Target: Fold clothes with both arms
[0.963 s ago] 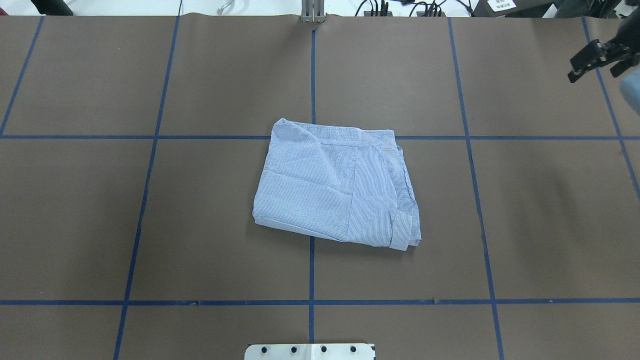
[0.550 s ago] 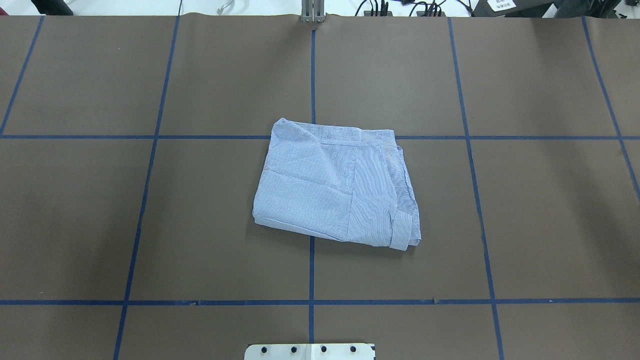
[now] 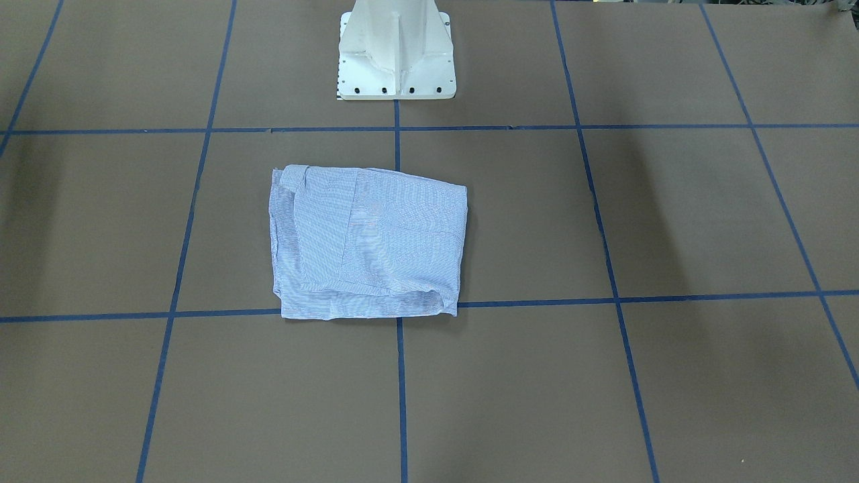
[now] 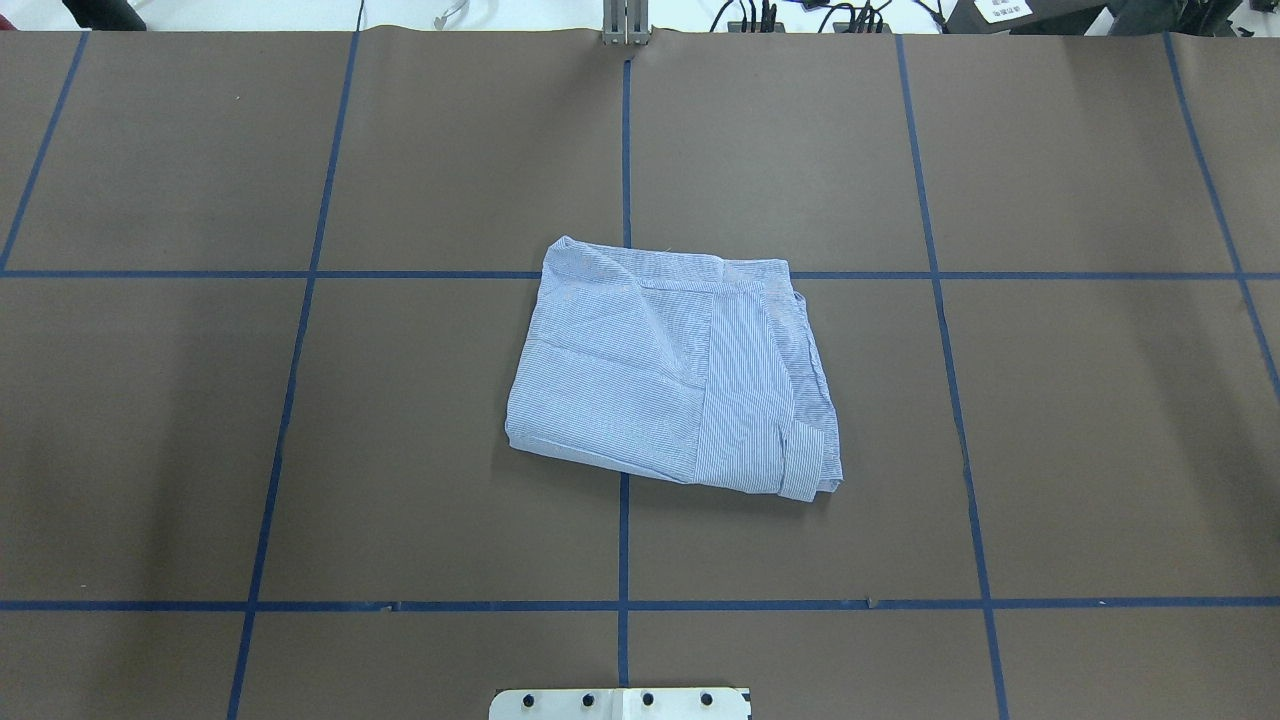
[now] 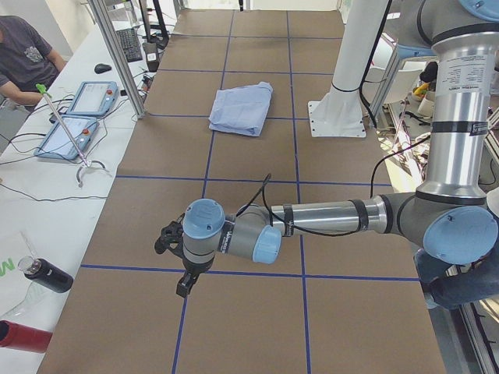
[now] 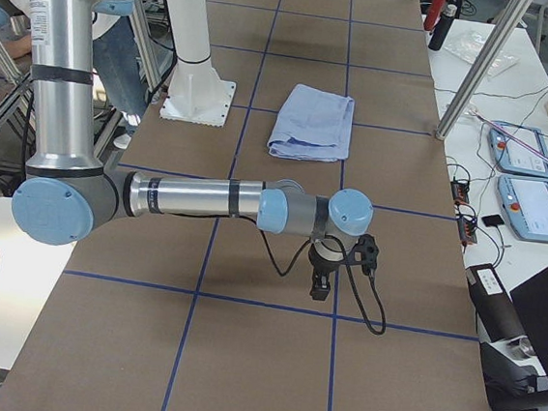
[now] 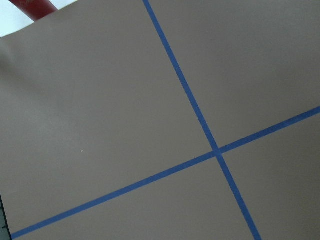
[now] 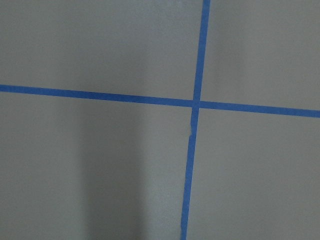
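The clothes are one light blue-and-white striped shirt (image 4: 660,370), folded into a rough rectangle at the table's middle; it also shows in the front-facing view (image 3: 369,241) and both side views (image 5: 240,107) (image 6: 311,122). Nothing touches it. Both arms are stretched out low over the table ends, far from the shirt. The left gripper (image 5: 185,283) points down near a tape crossing at the left end. The right gripper (image 6: 320,288) points down at the right end. Both show only in side views, so I cannot tell whether they are open or shut. The wrist views show brown table and blue tape, and the left one also a red object at its top left corner.
The white pedestal base (image 3: 396,47) stands at the robot's edge behind the shirt. Blue tape lines (image 4: 623,540) grid the brown table. On the side bench lie teach pendants (image 5: 78,117), a dark bottle (image 5: 47,274) and a red one (image 5: 23,335); a person (image 5: 23,54) sits there.
One second ago the right gripper showed at the overhead view's top right corner; it has since left that view. The shirt has not moved.
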`<state>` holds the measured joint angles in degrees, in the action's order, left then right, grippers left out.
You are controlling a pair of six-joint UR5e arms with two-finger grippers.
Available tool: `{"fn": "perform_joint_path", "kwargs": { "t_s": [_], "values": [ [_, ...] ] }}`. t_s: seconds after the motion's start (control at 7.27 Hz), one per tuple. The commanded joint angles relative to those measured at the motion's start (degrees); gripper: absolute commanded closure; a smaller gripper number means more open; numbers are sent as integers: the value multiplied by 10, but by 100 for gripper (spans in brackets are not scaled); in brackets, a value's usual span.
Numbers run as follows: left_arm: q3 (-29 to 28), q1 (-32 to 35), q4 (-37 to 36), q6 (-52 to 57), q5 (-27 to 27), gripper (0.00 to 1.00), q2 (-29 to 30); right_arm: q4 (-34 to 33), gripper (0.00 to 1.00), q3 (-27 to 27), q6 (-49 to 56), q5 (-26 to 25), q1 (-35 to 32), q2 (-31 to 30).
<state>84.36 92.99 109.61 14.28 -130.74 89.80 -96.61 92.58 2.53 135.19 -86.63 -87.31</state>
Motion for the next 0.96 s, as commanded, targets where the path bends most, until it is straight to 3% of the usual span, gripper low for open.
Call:
{"fn": "perform_joint_path", "kwargs": {
  "t_s": [0.0,0.28,0.69,0.83],
  "values": [
    [11,-1,-13,-39,5,0,-11,-1,0,-3,-3,-2,0,-4],
    [53,-4,-69,-88,6,0,-12,-4,0,-1,-28,-2,0,-15],
    [144,-8,-236,-92,-3,0,-12,-2,0,-1,-31,-1,-3,-24],
    [152,-12,-247,-137,-12,0,-12,-2,0,-1,-31,-1,-5,-24]
  ]
}}
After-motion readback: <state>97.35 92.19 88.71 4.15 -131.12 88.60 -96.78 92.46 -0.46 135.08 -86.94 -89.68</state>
